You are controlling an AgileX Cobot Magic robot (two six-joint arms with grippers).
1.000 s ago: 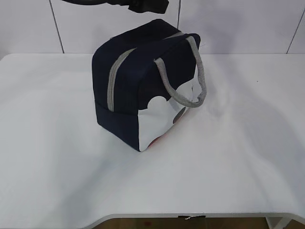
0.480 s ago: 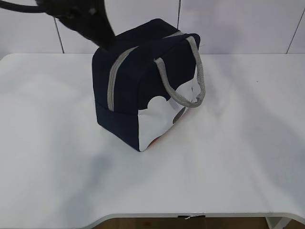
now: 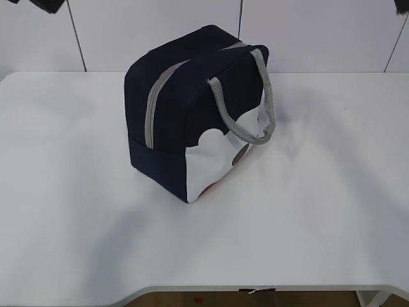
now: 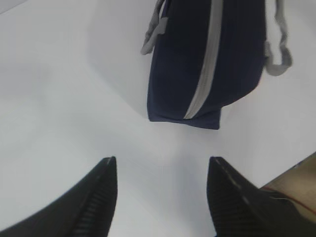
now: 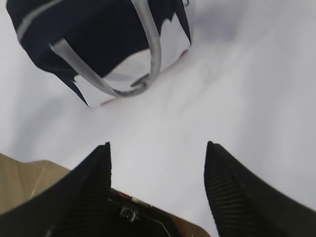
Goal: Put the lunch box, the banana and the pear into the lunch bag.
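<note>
Lunch bag (image 3: 192, 112): sitting upright near the middle of the white table (image 3: 307, 217), a bit toward the back, turned so one corner faces the exterior camera.
Bag zipper (image 3: 153, 102): grey strip running over the top and down the near end; looks closed the whole way, so zero view inside.
Bag contents: can't tell, nothing showing through the navy fabric.
Handles: grey webbing handle (image 3: 255, 102) flopped down over the white cloud-shaped side panel (image 3: 220, 157); second handle only peeking out on the far side in the left wrist view (image 4: 154, 30).
Side panel details: some reddish print low on the panel plus a dark patch behind the handle loop, too small to make out.
Left gripper (image 4: 160, 197): spread wide, holding nothing, hanging above bare table just short of the bag's zipper end; only the two dark fingertips in shot.
Right gripper (image 5: 158, 187): also spread apart and gripping nothing, up over the table on the bag's cloud-panel side, clear of the handle.
Arms in the exterior view: barely there, just dark bits cut off at the top left corner and top right edge.
Cut off: top of the bag cropped in both wrist views; table edge and brownish floor showing at the lower corners.
</note>
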